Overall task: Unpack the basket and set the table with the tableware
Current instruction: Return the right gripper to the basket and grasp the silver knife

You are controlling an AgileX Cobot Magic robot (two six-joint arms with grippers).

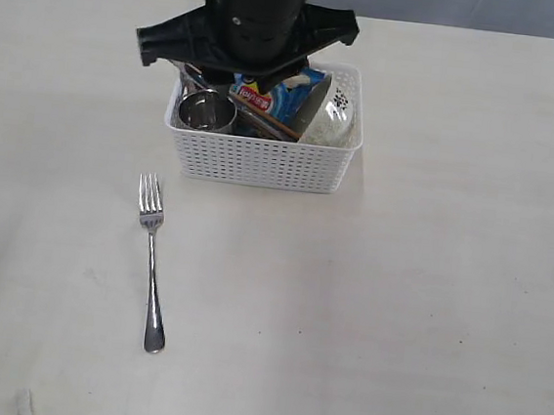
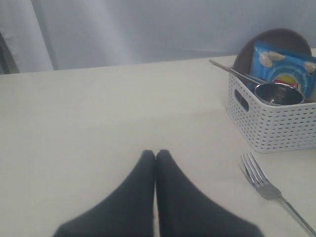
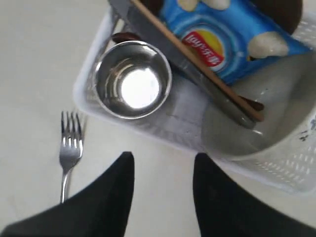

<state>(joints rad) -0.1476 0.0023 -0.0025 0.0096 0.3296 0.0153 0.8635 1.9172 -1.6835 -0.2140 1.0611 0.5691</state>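
Table: it is spanning the whole scene in front of you. The basket is sitting on it at the far centre, upright and loaded.

Right arm: you are holding it directly over the far-left part of the basket. Right gripper: its fingers are standing apart with nothing between them, and it is hanging above the basket's near rim, just right of the cup.

Left gripper: its fingers are pressing together tip to tip, clamping nothing. It is hovering over bare table, well to the left of the basket.

Basket contents:
- The plate is standing on edge at the far side.
- The chip bag is leaning in the middle.
- The bowl is lying tilted in the right end.
- The cup is standing mouth-up in the near-left corner.
- The knife and chopsticks are lying side by side, slanting across the top from the far-left corner towards the bowl.

The fork is lying flat on the table, near and left of the basket. Its tines are pointing away from you towards the far side, clear of the basket wall.
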